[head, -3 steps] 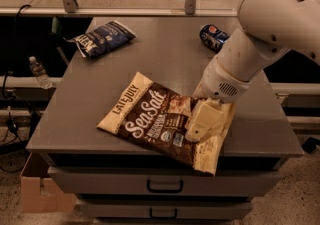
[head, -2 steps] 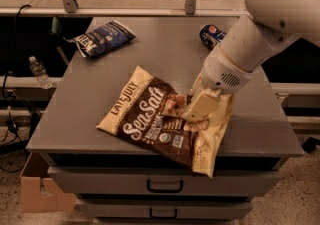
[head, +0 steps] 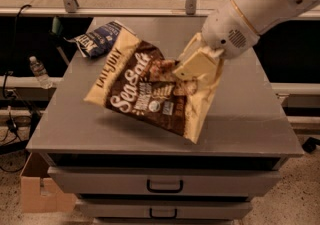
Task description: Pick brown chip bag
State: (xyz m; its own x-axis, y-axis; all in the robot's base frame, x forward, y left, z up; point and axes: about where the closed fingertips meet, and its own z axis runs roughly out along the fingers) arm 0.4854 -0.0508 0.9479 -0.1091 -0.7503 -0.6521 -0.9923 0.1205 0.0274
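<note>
We log one change since a second ago: the brown chip bag (head: 145, 91) is up off the tabletop (head: 250, 114) and hangs tilted over its centre.

- Tabletop: grey, flat, matte.
- Bag: crinkled glossy film with cream edges.
- Gripper (head: 187, 69): clamped on the bag's right edge.
- Blue snack bag (head: 97, 41): far-left corner.

We judge the pick nearly done, with only carrying clear left.

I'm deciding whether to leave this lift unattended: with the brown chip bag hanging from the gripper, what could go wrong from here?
1. The gripper pinches the brown chip bag only near its right edge, so the big bag hangs tilted and might slip out.
2. Its far corner looks close to the dark-blue snack bag; a swing could nudge it along the cabinet top.
</note>
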